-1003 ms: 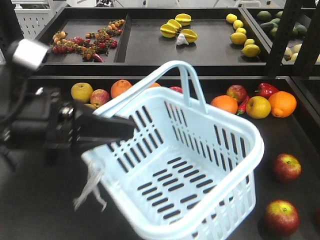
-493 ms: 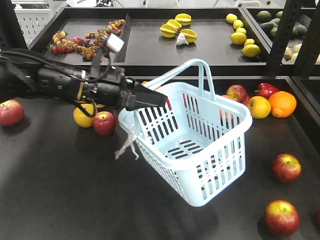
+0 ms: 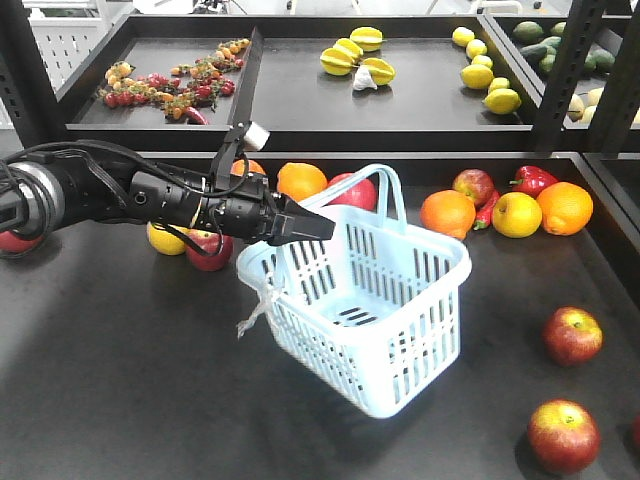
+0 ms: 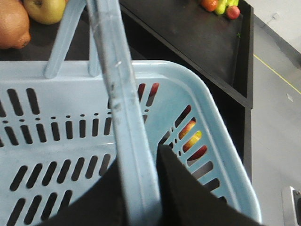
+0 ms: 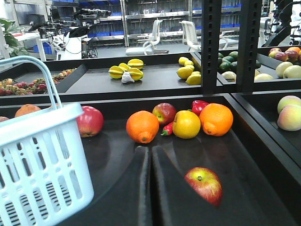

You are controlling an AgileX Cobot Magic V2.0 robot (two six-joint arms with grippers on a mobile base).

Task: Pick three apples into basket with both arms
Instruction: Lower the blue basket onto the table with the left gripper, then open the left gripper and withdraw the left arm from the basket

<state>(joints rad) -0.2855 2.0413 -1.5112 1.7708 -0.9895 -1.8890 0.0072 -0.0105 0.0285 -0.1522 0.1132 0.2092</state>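
My left gripper [image 3: 310,228] reaches in from the left and is shut on the handle of the aqua basket [image 3: 400,330]. The basket hangs tilted with that side raised and nothing inside. In the left wrist view its black fingers [image 4: 188,188] clamp the handle. Red apples lie at the right front [image 3: 573,335] [image 3: 563,435], behind the left arm [image 3: 209,250], and at the back [image 3: 474,185]. My right gripper [image 5: 150,157] is shut and empty, low over the table. An apple [image 5: 203,184] lies just to its right and the basket [image 5: 37,160] to its left.
Oranges [image 3: 448,212] [image 3: 565,207] [image 3: 302,180], a yellow apple [image 3: 516,214] and a red pepper [image 3: 533,180] line the back of the table. An upper shelf holds starfruit [image 3: 355,55] and lemons [image 3: 485,70]. A black upright post [image 3: 565,70] stands at the right. A white string [image 3: 255,310] dangles from the basket.
My left arm has stretched out and carried the basket away from the camera toward the middle of the table. The basket hangs less steeply tilted now.
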